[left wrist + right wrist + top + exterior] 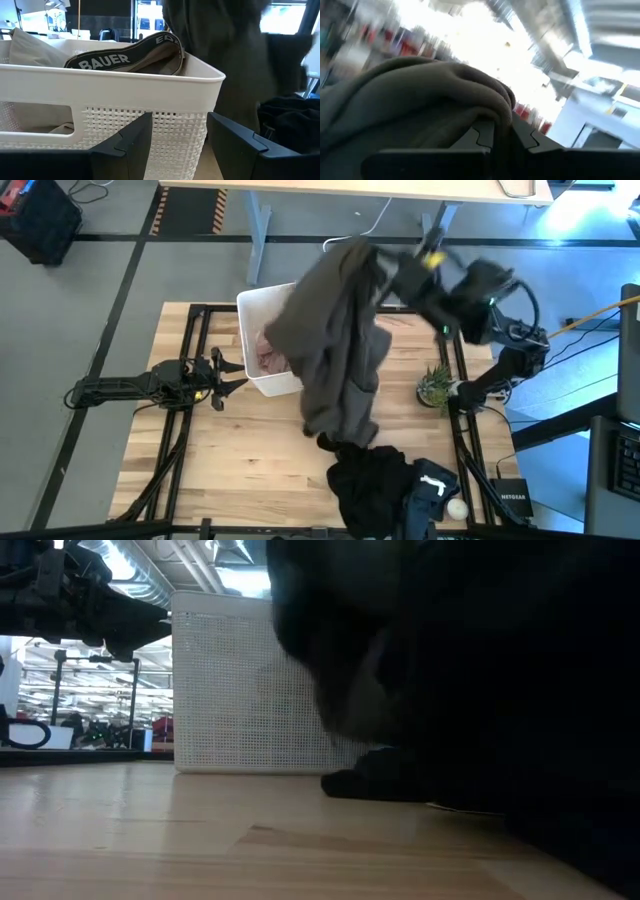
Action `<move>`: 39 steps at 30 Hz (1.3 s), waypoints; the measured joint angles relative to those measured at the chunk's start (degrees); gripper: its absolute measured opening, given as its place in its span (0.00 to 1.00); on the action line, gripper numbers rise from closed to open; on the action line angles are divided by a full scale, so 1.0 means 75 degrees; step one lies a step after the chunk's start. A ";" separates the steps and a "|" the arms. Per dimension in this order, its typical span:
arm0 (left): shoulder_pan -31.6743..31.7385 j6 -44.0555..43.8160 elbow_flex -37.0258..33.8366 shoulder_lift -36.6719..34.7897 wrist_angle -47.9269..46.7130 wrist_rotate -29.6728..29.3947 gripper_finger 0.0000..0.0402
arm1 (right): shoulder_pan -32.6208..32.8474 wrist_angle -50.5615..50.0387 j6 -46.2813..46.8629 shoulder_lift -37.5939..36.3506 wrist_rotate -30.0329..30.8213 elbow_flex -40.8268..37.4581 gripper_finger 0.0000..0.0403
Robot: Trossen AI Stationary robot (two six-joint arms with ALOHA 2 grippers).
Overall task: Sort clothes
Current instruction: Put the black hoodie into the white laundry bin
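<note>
Right claw [501, 134] pinched tight on a fold of the dark olive-brown soft garment [335, 345], which you have lifted high so that it hangs free, draping over the near corner of the white perforated plastic bin [262, 383], with its hem close to the black crumpled garment [375, 480] on the wooden table [250, 450], probably to carry it clear for sorting. Inside the bin you can see a pale pink garment [268, 358] and a beige-khaki one with a lettered waistband [125, 59]. Left claw [228, 373] waits beside the bin, fingers apart, empty.
</note>
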 joint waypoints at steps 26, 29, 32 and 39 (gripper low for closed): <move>0.0000 0.0001 0.0000 0.0002 -0.0001 -0.0001 0.46 | -0.1480 -0.4525 0.2962 0.1836 -0.0025 -0.0013 0.56; 0.0001 0.0000 0.0000 0.0005 0.0002 0.0000 0.46 | -0.1041 -0.5593 0.2920 0.1651 0.0767 0.0635 0.61; -0.0002 0.0000 0.0000 0.0012 -0.0002 0.0000 0.46 | -0.0560 -0.6848 0.3222 0.1457 0.0818 0.1283 0.64; -0.0001 0.0000 0.0000 0.0009 -0.0002 0.0000 0.46 | 0.0306 -0.9918 0.5358 0.1050 0.0119 0.1674 0.64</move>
